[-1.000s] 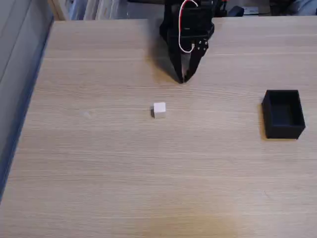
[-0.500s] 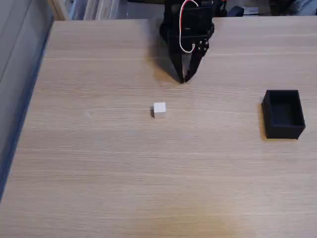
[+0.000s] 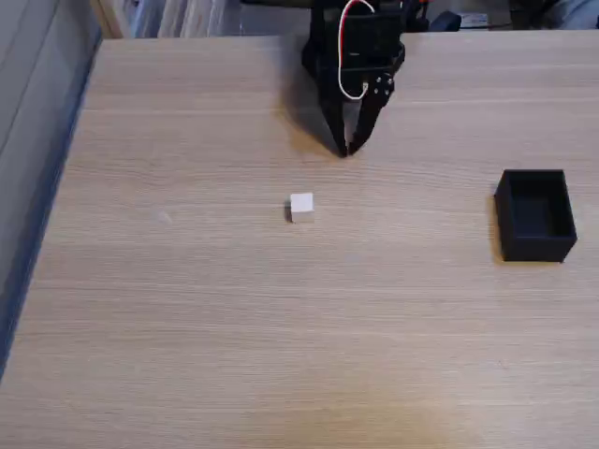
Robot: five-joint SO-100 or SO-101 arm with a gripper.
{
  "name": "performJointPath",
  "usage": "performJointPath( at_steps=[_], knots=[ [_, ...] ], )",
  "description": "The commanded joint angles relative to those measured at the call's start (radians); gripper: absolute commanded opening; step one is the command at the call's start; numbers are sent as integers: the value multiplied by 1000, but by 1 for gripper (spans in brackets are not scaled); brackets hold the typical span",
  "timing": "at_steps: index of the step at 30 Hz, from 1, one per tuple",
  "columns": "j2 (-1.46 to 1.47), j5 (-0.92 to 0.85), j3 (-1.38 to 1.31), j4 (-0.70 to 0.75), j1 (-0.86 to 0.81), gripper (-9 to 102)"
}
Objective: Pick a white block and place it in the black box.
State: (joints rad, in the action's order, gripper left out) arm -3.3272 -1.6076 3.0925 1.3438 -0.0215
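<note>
Near the middle of the fixed view we find the white block (image 3: 301,207) sitting alone on the pale wooden table (image 3: 234,337), touching nothing. At about one o'clock from it, near but clearly apart, we see the black tool (image 3: 346,150) pointing down toward the table, its two fingers drawn together so the tips meet with nothing between them. Red and white wires (image 3: 351,47) loop over the body of the arm above it. Out at three o'clock from the block, well apart and close to the right edge of the view, we see the black box (image 3: 534,215) standing upright with its open top facing up and its inside dark.
</note>
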Motion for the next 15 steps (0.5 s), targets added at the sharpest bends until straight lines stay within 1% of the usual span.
performJointPath(
  at_steps=[1, 3, 8, 11, 13, 15],
  knots=[
    [20, -26, -8, 2, -28, 0],
    [80, -41, -58, 5, -35, 0],
    [219, -43, -218, 66, -40, 6],
    [290, -64, -288, 80, -72, 9],
    [344, -103, -327, 80, -110, 15],
    [393, -160, -356, 77, -155, 23]
  ],
)
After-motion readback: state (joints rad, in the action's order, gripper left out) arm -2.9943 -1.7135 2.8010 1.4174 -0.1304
